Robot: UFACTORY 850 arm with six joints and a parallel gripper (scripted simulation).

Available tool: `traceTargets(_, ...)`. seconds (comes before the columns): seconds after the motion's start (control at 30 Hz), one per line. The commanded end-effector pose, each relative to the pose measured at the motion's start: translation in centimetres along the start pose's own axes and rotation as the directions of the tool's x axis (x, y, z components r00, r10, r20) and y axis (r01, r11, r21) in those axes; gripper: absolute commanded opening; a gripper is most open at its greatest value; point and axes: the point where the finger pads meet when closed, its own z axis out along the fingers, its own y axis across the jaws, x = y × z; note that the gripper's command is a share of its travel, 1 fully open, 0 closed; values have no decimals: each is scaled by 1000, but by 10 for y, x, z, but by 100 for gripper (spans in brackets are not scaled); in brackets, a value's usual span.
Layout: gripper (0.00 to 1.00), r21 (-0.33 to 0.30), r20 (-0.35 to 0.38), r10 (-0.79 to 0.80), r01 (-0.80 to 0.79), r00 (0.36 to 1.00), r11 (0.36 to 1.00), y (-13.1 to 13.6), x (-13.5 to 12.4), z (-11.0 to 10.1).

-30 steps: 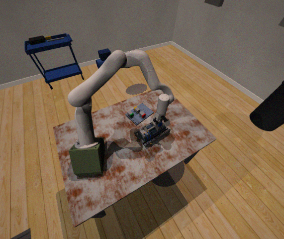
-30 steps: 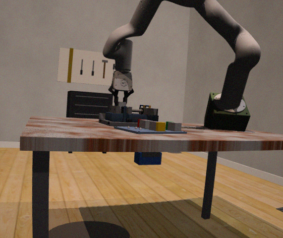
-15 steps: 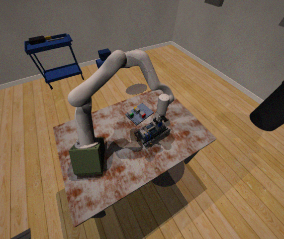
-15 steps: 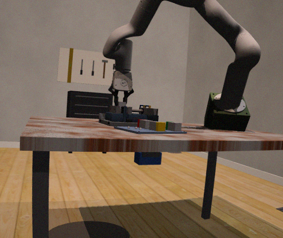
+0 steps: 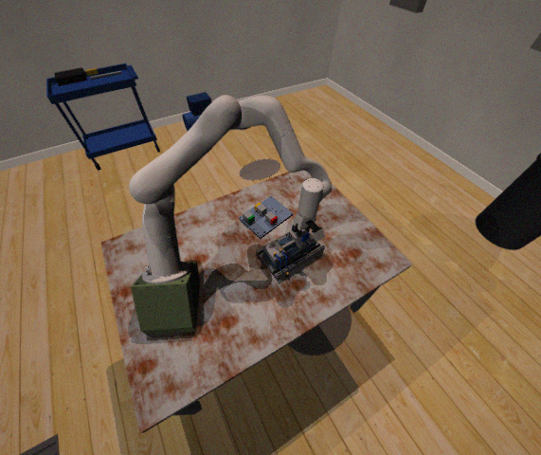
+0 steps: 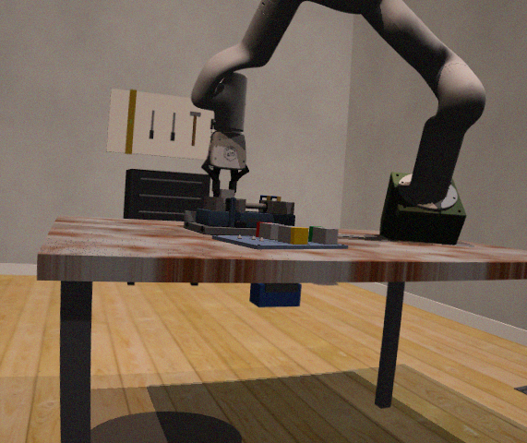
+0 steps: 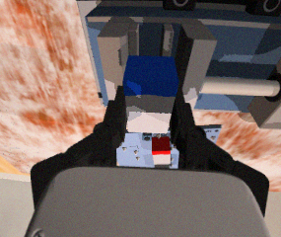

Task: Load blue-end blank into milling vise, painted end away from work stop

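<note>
Blue-ended blank [image 7: 150, 84] sits pinched across its width by the gripper [image 7: 149, 116], fingers clamped on its grey part; it hangs low in the gap of the milling vise [image 6: 234, 215], between the two grey jaw blocks, one at each long side; its long axis runs straight ahead of the fingers, painted end far from the infeed plate [image 7: 130, 153], which shows behind the fingertips; whether it touches either block or the bars I cannot tell

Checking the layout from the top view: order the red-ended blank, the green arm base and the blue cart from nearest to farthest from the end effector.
1. Red-ended blank, on the infeed plate beside the end effector.
2. Green arm base, at the table's left edge.
3. Blue cart, by the far wall.
</note>
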Motion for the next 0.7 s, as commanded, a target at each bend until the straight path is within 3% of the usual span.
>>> traceTargets(0.0, 0, 2, -1, 0, 0, 1000, 1000, -1, 0, -1)
traceTargets(0.67, 0, 2, -1, 0, 0, 1000, 1000, -1, 0, 1)
